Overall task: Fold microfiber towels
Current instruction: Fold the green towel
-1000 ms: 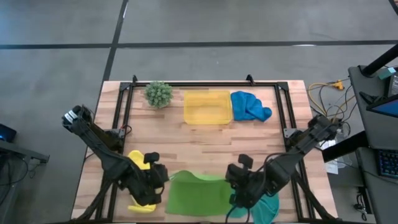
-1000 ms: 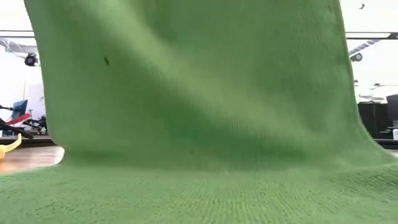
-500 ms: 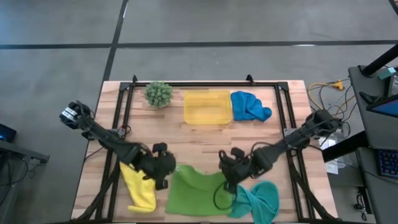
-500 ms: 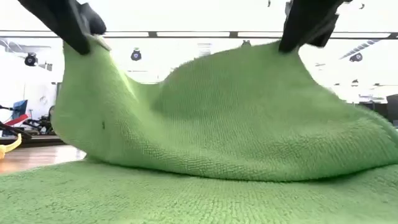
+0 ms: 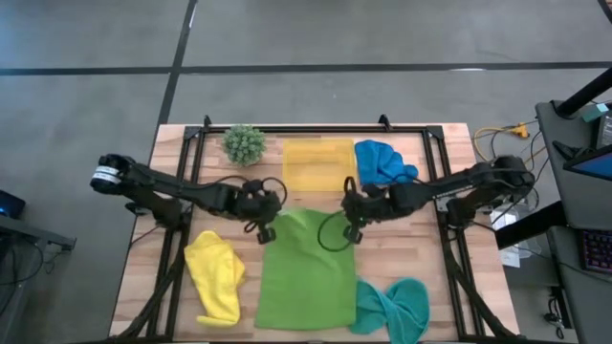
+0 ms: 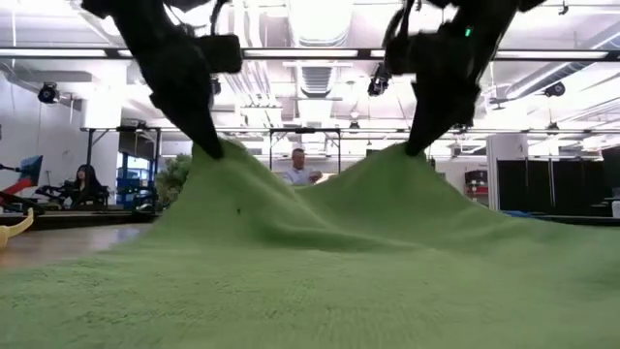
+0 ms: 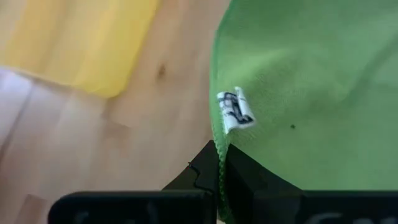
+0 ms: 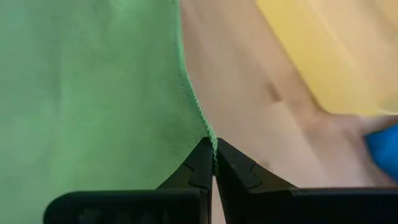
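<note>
The lime green towel (image 5: 306, 272) lies spread on the table's near middle, with its two far corners raised into peaks in the low view (image 6: 310, 252). My left gripper (image 5: 267, 226) is shut on its far left corner, and my right gripper (image 5: 350, 227) is shut on its far right corner. The yellow towel (image 5: 216, 277) lies crumpled at the near left. The teal towel (image 5: 393, 308) lies bunched at the near right. The bright blue towel (image 5: 383, 162) lies bunched at the far right, beside the tray. My left gripper pinches the green towel's edge at the far left corner (image 7: 217, 146) between its two shut fingers, just below a small white label (image 7: 234, 111). The fingers slant down from above (image 6: 205, 145). The corner is lifted a little; the rest lies on the table. My right gripper pinches the green towel's edge at the far right corner (image 8: 210, 142) between its two shut fingers. The fingers slant down from above (image 6: 415, 145). The corner is lifted a little, and the cloth slopes down from it onto the table.
A rigid yellow tray (image 5: 318, 164) stands at the far middle, just beyond both grippers. A small spiky green plant (image 5: 244, 143) stands at the far left. A black frame (image 5: 191, 172) runs along the table's sides. People show in the room behind (image 6: 295, 167).
Both grippers have carried the green towel's edge up and toward the table's far edge, then come down. The towel, first bunched at the near edge and hanging as a curtain, now lies spread open; its near edge has stayed in place. Both grippers have stayed shut.
</note>
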Robot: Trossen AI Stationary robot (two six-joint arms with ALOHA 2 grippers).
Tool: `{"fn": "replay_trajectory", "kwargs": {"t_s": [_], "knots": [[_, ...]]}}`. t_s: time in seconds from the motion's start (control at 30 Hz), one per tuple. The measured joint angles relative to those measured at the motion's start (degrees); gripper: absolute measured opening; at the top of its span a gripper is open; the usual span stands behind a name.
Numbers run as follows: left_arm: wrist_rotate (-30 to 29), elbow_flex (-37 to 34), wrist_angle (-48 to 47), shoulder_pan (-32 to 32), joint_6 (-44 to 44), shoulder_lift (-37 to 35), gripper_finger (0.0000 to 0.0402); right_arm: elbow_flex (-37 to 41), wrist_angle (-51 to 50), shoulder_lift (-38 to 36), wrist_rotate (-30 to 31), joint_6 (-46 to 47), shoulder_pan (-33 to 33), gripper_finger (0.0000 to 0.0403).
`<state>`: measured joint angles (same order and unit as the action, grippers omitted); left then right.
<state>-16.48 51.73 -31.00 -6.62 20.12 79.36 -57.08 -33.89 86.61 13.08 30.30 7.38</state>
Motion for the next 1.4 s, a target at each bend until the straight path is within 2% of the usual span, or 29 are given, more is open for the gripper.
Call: {"fn": "replay_trajectory", "kwargs": {"t_s": [0.33, 0.87, 0.97, 1.13, 1.27, 1.33, 1.4], "knots": [[-0.2, -5.7, 9.4, 6.0, -2.8, 0.2, 0.0000, 3.8, 4.5, 0.1, -1.9, -7.2, -7.7, 0.0008], [-0.7, -10.7, 9.6, 10.4, -2.5, 0.2, 0.0003, 4.3, 5.7, 3.7, -2.6, -6.5, -12.7, 0.0009], [-1.0, -10.7, 9.5, 11.7, -2.5, 0.2, 0.0025, 4.3, 5.3, 2.9, -0.6, -6.3, -13.4, 0.0022], [-1.0, -10.2, 9.5, 13.3, -2.7, -0.2, 0.0093, 3.4, 5.6, -0.4, 1.5, -6.3, -14.2, 0.0062], [-0.5, -10.2, 8.7, 13.8, -2.5, -1.4, 0.0143, 3.3, 4.5, -3.5, 1.7, -6.6, -14.9, 0.0092], [0.9, -10.2, 8.2, 13.8, -1.8, -2.7, 0.0155, 3.4, 4.0, -5.6, 1.6, -6.9, -14.9, 0.0103], [3.6, -10.2, 7.2, 13.8, -1.3, -4.4, 0.0160, 3.8, 4.3, -8.3, -1.5, -7.3, -14.1, 0.0110]]}}
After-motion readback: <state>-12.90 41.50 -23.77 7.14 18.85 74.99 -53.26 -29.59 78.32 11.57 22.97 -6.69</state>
